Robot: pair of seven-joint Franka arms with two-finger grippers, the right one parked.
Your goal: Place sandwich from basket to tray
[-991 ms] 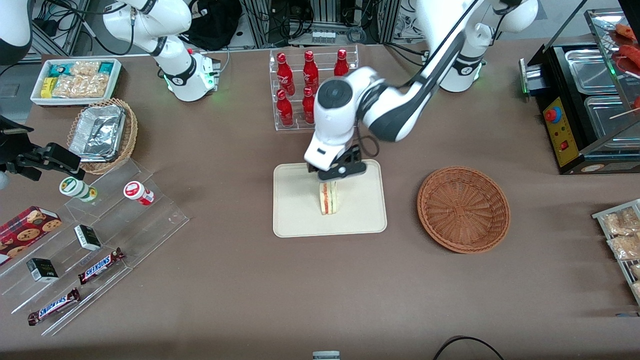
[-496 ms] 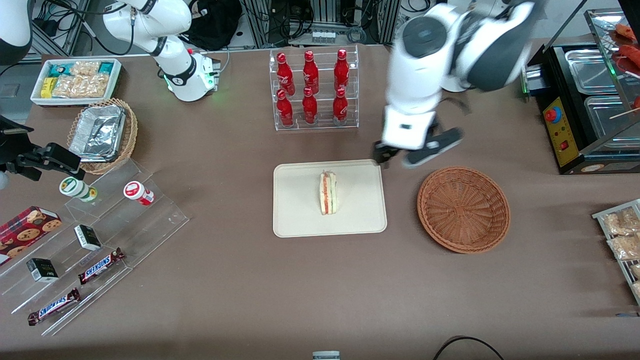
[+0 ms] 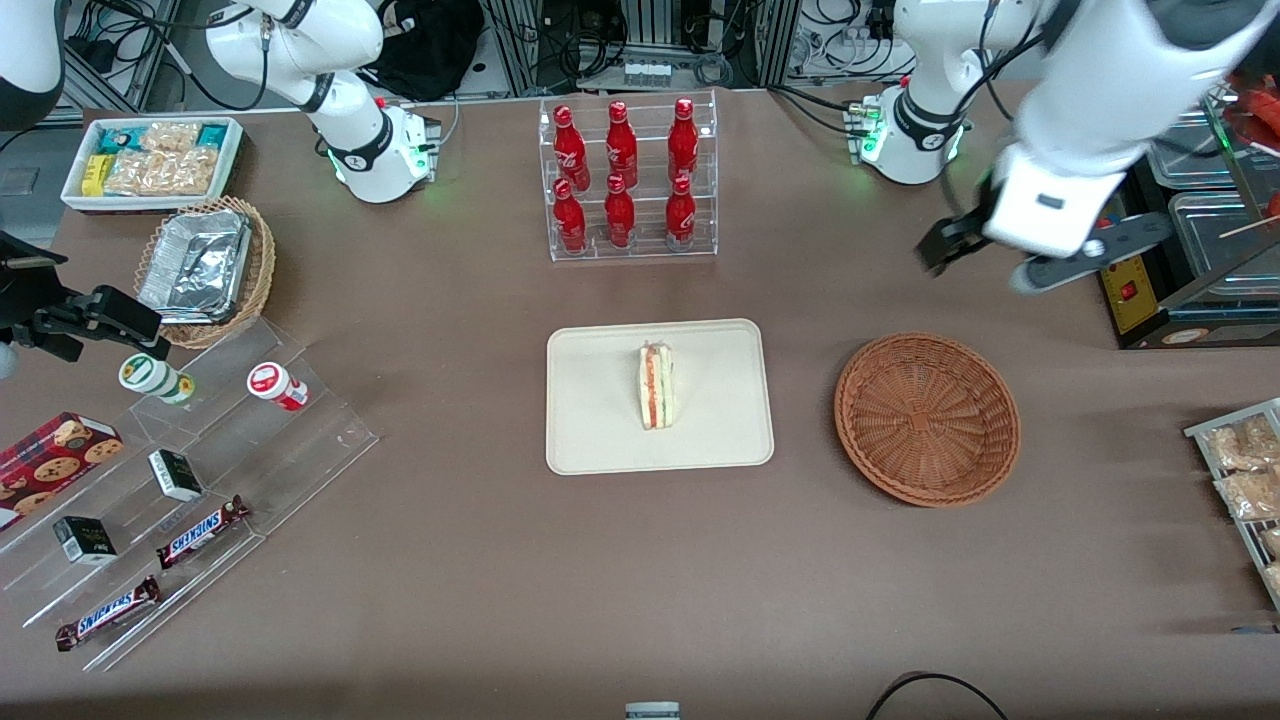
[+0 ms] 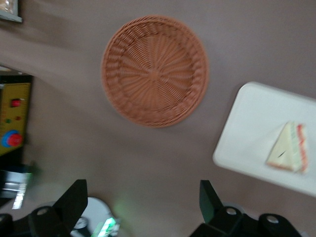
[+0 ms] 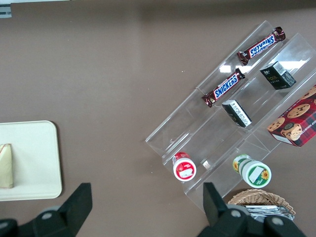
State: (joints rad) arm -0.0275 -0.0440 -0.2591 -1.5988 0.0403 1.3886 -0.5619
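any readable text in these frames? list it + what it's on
"SNICKERS": two chocolate bars on the clear stepped display.
Red bottles: white script, too small to read.
Cookie box, dark small boxes, two jars: labels unreadable.
Sandwich, tray, basket: no text.
Gripper, open, hovers high, nearer the camera than the basket.

Red bottles [image 3: 625,175], Snickers bars [image 3: 201,531]

I read only "SNICKERS" on the two bars [image 5: 223,87] lying on the clear stand [image 5: 197,128], toward my parked arm's end.
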